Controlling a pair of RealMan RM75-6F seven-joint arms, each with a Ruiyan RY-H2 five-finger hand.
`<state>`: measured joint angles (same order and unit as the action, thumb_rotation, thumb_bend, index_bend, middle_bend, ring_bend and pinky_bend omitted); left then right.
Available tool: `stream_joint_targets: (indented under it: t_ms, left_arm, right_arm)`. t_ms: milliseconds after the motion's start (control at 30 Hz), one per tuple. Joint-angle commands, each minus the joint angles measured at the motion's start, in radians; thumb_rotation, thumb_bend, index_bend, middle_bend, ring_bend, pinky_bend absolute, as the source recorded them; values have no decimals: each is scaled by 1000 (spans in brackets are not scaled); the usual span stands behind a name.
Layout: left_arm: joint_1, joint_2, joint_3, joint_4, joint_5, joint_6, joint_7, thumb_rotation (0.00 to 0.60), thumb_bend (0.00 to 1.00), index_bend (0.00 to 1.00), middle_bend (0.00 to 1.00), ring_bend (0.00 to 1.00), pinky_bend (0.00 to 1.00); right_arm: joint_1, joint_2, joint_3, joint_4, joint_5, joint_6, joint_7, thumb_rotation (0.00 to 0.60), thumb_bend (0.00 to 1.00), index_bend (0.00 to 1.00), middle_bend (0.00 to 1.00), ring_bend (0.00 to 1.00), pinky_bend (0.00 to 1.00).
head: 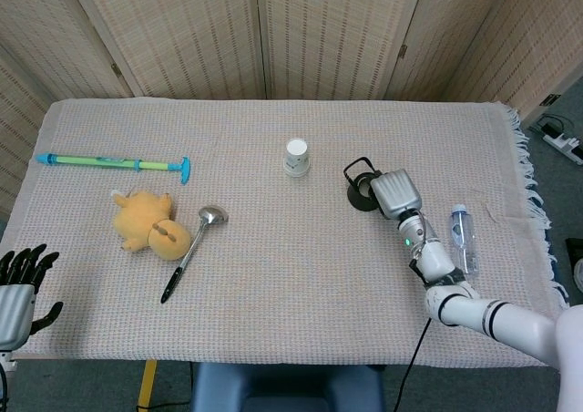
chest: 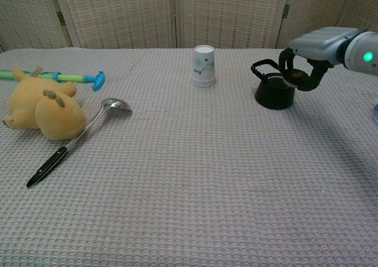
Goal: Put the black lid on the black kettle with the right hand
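Lid [chest: 293, 75] pinched in my right hand [chest: 307, 57] sits just above the kettle [chest: 273, 92], offset slightly toward its right rim, so I judge a small leftward shift then straight down; left hand [head: 20, 289] idle, fingers spread.

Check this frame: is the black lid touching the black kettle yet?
Cannot tell. In the chest view the right hand holds the black lid at the black kettle rim, no gap visible.
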<state>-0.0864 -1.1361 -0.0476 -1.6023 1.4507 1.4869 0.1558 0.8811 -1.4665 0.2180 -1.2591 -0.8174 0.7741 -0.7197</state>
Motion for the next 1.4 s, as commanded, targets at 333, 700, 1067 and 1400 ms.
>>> stream_joint_targets:
  t_ms: [333, 700, 1067, 1400]
  left_arm:
    - [9, 11, -8, -26, -11, 16, 17, 600, 222, 140, 48, 45, 0]
    - [13, 13, -13, -36, -13, 25, 27, 600, 222, 140, 48, 45, 0]
    - [15, 12, -13, -37, -13, 25, 28, 600, 222, 139, 49, 45, 0]
    - [9, 5, -16, -32, -15, 16, 31, 600, 222, 140, 48, 45, 0]
  right_arm:
    - [90, -103, -7, 173, 25, -46, 23, 600, 374, 390, 327, 835, 707]
    - [109, -125, -17, 229, 38, -58, 50, 600, 374, 242, 232, 824, 729]
    - [77, -57, -36, 132, -3, -16, 96, 600, 374, 201, 169, 815, 730]
    - [33, 25, -82, -6, -64, 29, 113, 600, 374, 201, 275, 830, 734]
